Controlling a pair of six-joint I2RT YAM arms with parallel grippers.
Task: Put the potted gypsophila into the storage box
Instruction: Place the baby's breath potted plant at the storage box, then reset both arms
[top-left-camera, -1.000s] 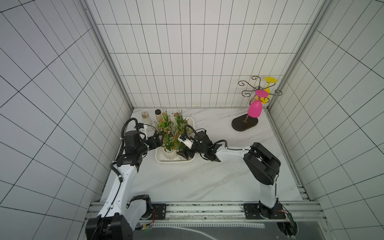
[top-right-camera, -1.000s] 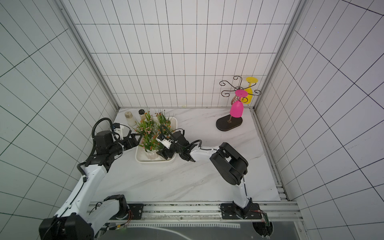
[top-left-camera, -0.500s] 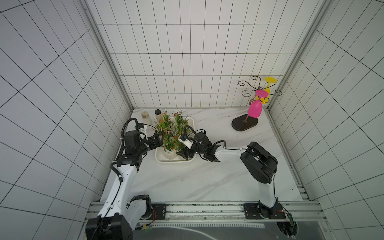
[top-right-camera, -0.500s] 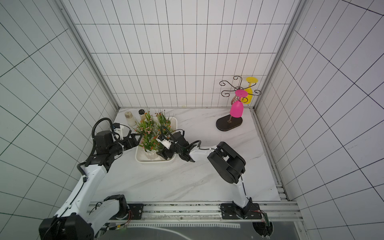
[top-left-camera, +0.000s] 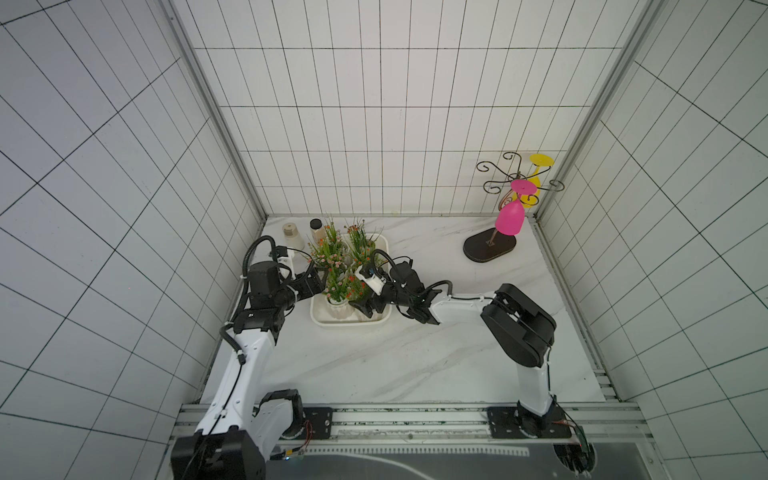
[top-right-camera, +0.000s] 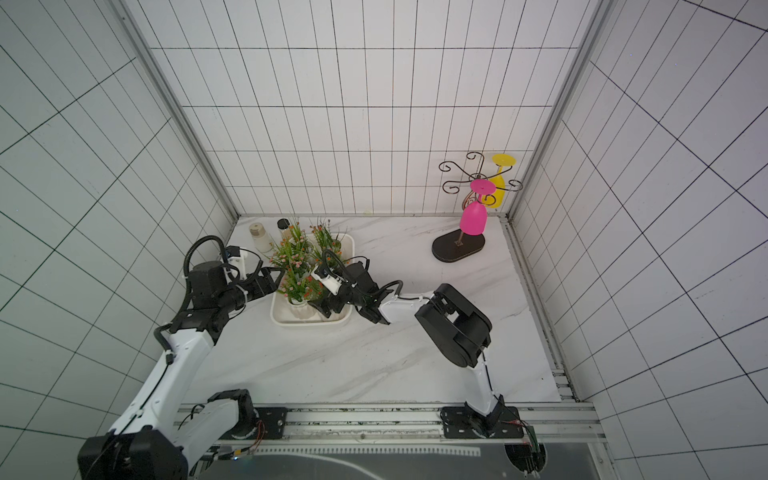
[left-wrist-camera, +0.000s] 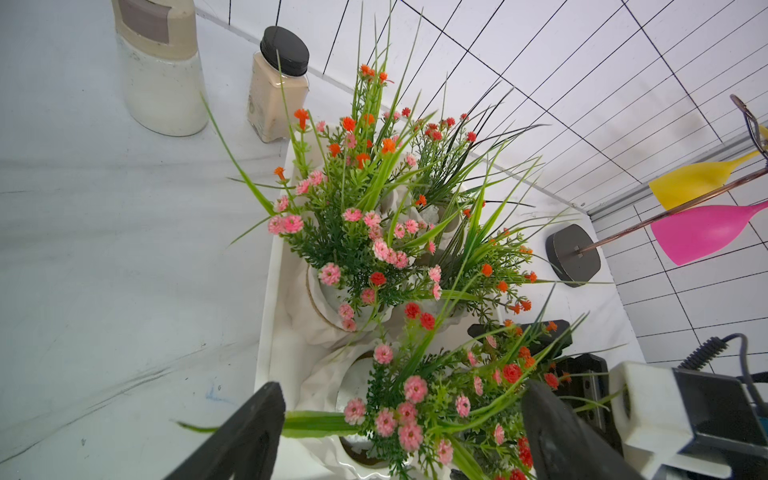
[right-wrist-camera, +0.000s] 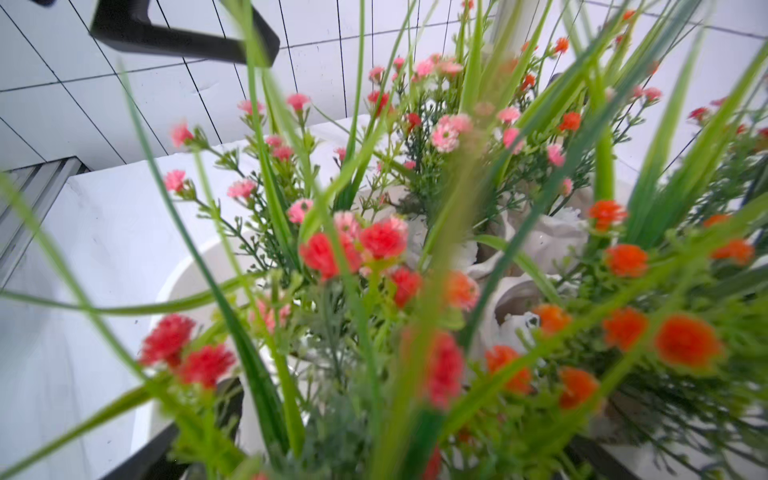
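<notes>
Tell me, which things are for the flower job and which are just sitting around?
For the job:
potted gypsophila
storage box

Just lying about:
tan-capped bottle
black-capped bottle
glass rack
pink goblet
yellow goblet

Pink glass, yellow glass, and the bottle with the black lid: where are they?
pink glass (top-left-camera: 509, 219), in a top view, on its upside-down bowl.
yellow glass (top-left-camera: 541, 159), in a top view, on its round foot.
bottle with the black lid (left-wrist-camera: 272, 104), in the left wrist view, on its beige body.
</notes>
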